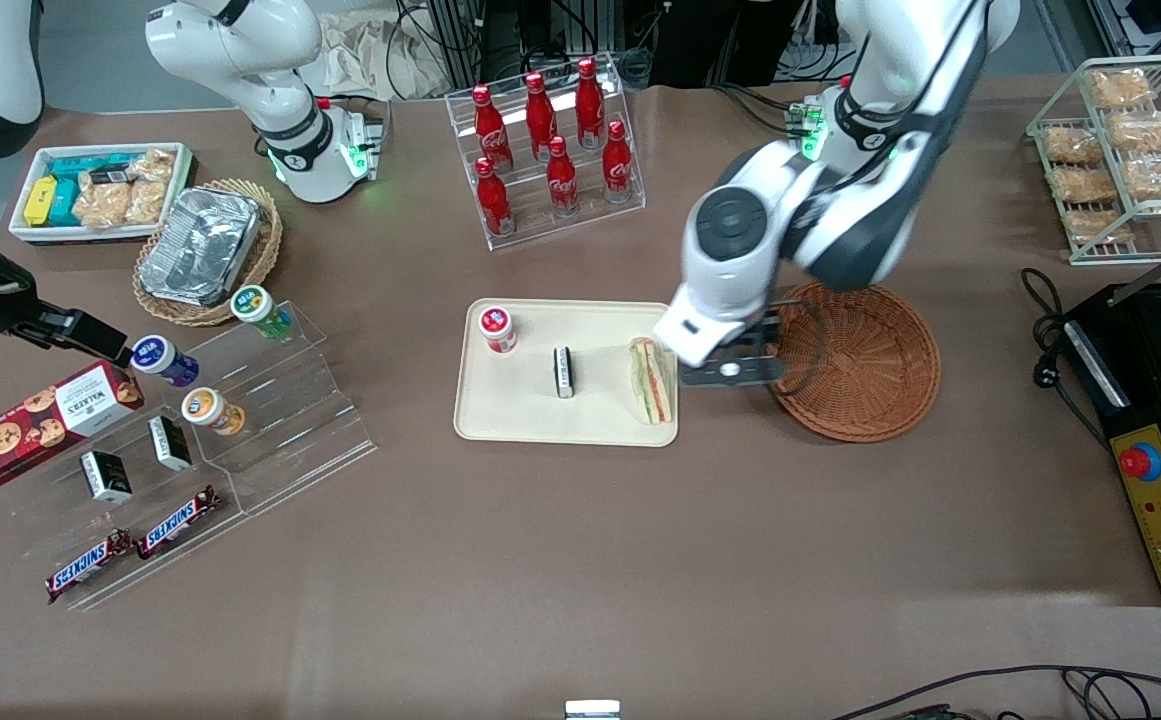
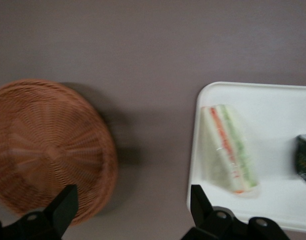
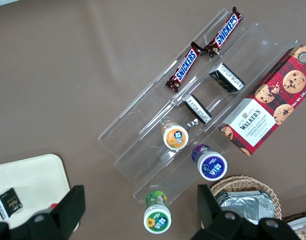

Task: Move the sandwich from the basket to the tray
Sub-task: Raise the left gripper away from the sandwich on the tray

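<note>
Evidently the placing is done: the clear-wrapped triangular sandwich (image 1: 651, 380) lies on the cream-beige plastic tray (image 1: 520, 415) just beside the released, empty gripper (image 1: 730, 370), which hangs between tray and reddish-brown wicker basket (image 1: 865, 365), so retreat seems next.

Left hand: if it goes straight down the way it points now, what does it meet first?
Probably bare tabletop. The open left hand hovers over the strip between the basket and the tray, with the sandwich just inside the tray's rim. Height is unclear.
</note>
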Action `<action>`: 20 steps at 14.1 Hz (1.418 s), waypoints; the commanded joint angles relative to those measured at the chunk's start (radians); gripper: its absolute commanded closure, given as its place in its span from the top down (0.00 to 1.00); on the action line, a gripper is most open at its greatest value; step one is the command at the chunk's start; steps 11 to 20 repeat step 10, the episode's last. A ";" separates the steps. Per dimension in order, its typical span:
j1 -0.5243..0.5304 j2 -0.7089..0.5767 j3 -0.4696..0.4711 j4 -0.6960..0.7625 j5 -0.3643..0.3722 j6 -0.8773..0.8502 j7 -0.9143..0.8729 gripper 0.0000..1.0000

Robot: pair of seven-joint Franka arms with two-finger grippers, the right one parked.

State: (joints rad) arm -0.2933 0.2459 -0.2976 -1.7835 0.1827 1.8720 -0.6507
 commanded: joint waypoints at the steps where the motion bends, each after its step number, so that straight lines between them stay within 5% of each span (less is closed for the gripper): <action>1: 0.107 -0.118 -0.011 -0.020 -0.014 -0.109 0.149 1.00; 10: 0.397 -0.260 -0.006 -0.010 -0.042 -0.295 0.319 1.00; 20: 0.397 -0.260 -0.006 -0.010 -0.042 -0.295 0.319 1.00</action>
